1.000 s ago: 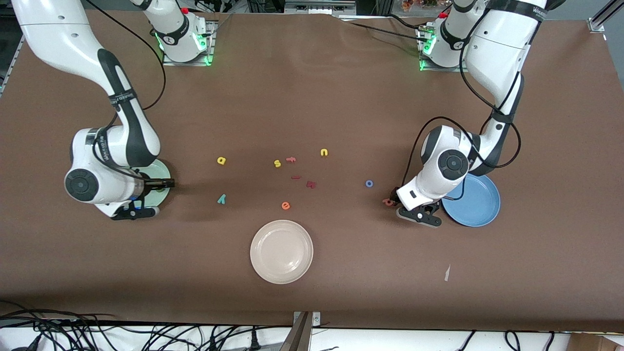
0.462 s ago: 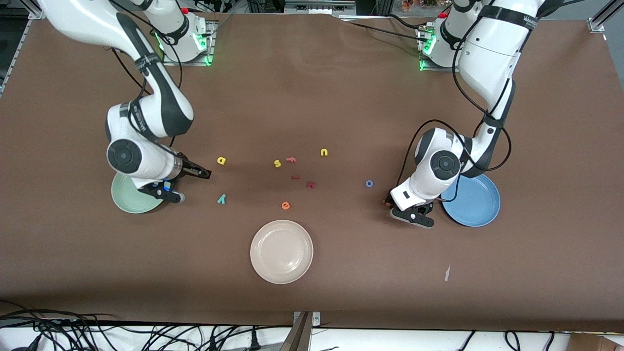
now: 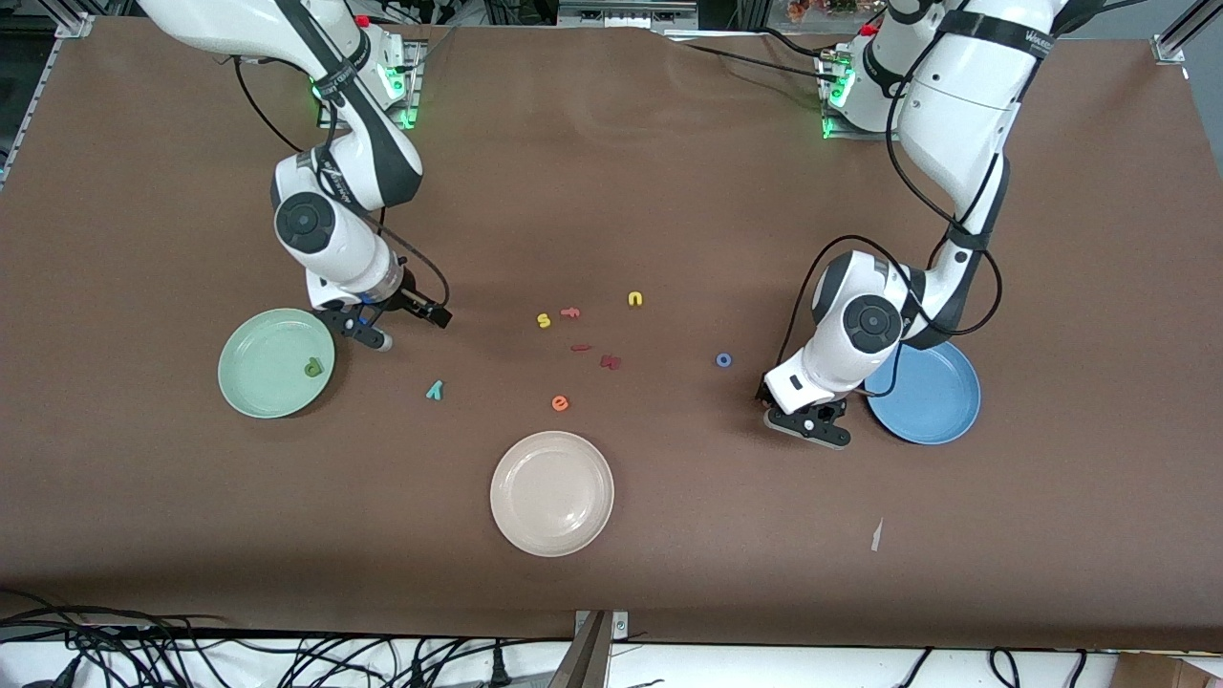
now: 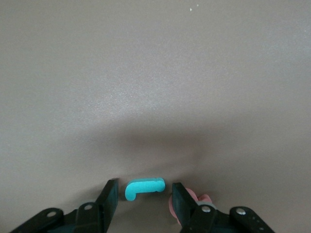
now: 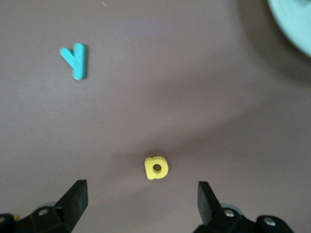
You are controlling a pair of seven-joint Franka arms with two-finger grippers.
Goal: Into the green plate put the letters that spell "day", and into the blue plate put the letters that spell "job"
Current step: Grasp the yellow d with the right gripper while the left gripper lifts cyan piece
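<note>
Pink "b" [image 4: 201, 200] mostly hidden by fingers [image 4: 181, 205].

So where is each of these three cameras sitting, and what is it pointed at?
Front view: high across the table, facing both arms; shows the green plate and blue plate.
Left wrist view: on the left arm, looking down past the left tool at the teal "j".
Right wrist view: on the right arm, over the yellow "a" between the right tool fingers.
Shared: the teal "y" shows in front and right wrist views.
</note>
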